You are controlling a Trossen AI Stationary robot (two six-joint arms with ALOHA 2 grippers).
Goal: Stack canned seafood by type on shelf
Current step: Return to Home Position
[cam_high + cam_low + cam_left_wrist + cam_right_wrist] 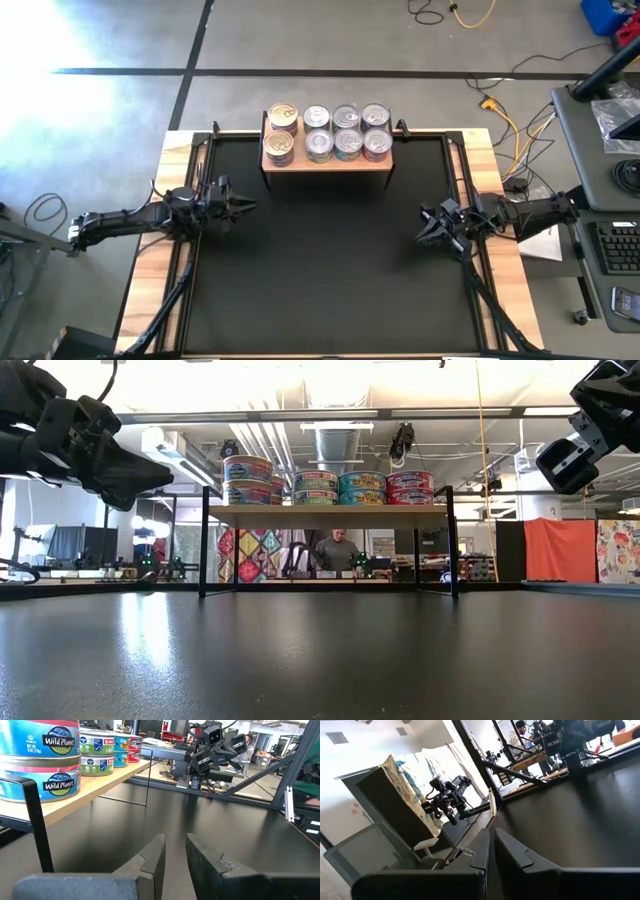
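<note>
Eight stacks of cans (pixel 330 132) fill the far shelf (pixel 326 160); left hand (pixel 243 207), slightly parted and empty, sits nearer than the pressed-together right hand (pixel 424 228).

Strong glare washes out the floor (pixel 60 40) at the far left in the high view. In the low view, the bright room behind reflects softly on the black table (pixel 320 660).

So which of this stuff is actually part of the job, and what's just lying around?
Part of the job:
- canned seafood, stacked by type
- shelf
- left gripper
- right gripper

Just lying about:
- yellow cable on the floor
- keyboard
</note>
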